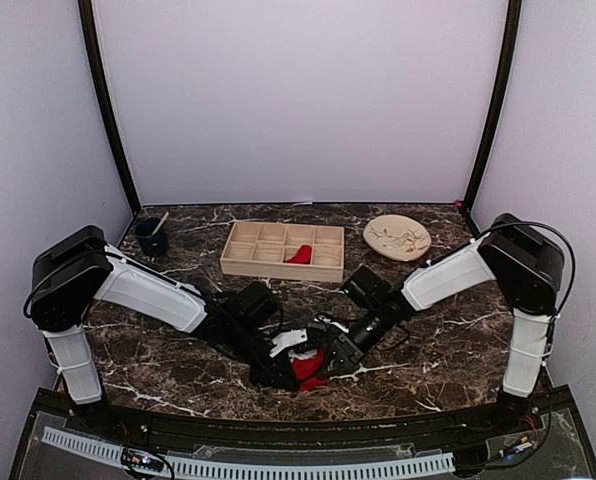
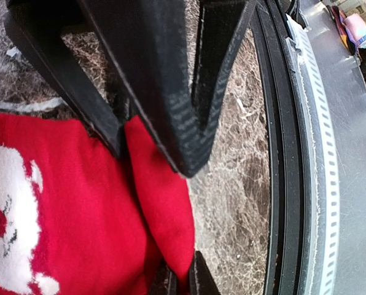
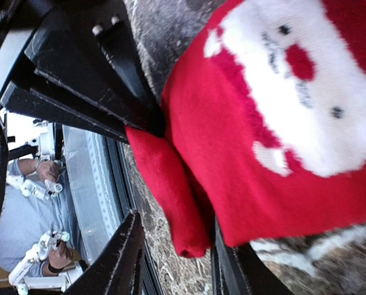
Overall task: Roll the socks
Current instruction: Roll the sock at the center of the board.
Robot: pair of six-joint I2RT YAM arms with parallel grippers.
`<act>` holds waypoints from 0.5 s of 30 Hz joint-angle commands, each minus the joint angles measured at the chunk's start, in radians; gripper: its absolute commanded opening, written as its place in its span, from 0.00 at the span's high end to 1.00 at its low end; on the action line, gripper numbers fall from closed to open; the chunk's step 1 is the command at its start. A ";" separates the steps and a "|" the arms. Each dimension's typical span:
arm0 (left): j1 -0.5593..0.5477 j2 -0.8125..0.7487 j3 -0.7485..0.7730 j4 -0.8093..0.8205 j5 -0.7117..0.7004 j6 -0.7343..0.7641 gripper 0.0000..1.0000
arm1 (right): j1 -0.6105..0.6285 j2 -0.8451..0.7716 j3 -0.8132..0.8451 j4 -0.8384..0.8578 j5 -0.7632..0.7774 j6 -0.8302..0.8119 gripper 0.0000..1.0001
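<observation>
**A:** A dark marbled bench (image 1: 448,350) with pale lilac walls around it. What lies nearest?

**B:** At six o'clock, close to the near edge, both arms meet over one red sock (image 1: 308,368). It lies on the bench with its white Santa face (image 3: 306,92) showing.

**A:** And the hands?

**B:** The left hand (image 2: 151,153) is pressed together on a folded lip at the sock's edge, pinching the cloth. The right hand (image 3: 174,222) stands spread around that same fold. One finger is clear of the fabric and the other sits under the sock, so it seems to grip nothing.

**A:** Farther back?

**B:** At twelve o'clock there is a wooden tray (image 1: 278,268) with the second sock (image 1: 298,255) in a near-row compartment, right of middle. A blue cup (image 1: 150,240) is at ten o'clock and a round plate (image 1: 396,238) at two.

**A:** Which step is this?

**B:** It looks like the very start of the roll: an edge is turned up, but no coil is built. The next move calls for the right hand to draw away, still open, and the left to let go. Both would later turn the fold over along the sock, keeping it tight so the soft cloth doesn't slip open.
</observation>
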 commanded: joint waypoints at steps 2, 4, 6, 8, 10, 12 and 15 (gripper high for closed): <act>0.007 0.017 -0.034 -0.071 -0.006 -0.042 0.98 | -0.027 -0.042 -0.022 0.038 0.092 0.020 0.64; 0.007 0.017 -0.032 -0.076 0.000 -0.044 0.97 | -0.030 -0.052 -0.027 0.043 0.102 0.021 0.63; 0.008 0.017 -0.029 -0.081 0.010 -0.047 0.97 | -0.030 -0.072 -0.039 0.055 0.107 0.029 0.63; 0.011 0.017 -0.030 -0.085 0.022 -0.046 0.96 | -0.031 -0.102 -0.058 0.073 0.125 0.042 0.63; 0.017 0.018 -0.033 -0.086 0.041 -0.048 0.96 | -0.032 -0.127 -0.071 0.077 0.153 0.045 0.63; 0.023 0.018 -0.035 -0.086 0.063 -0.048 0.96 | -0.031 -0.153 -0.091 0.088 0.185 0.046 0.60; 0.033 0.028 -0.032 -0.103 0.099 -0.045 0.96 | -0.031 -0.201 -0.126 0.111 0.240 0.044 0.53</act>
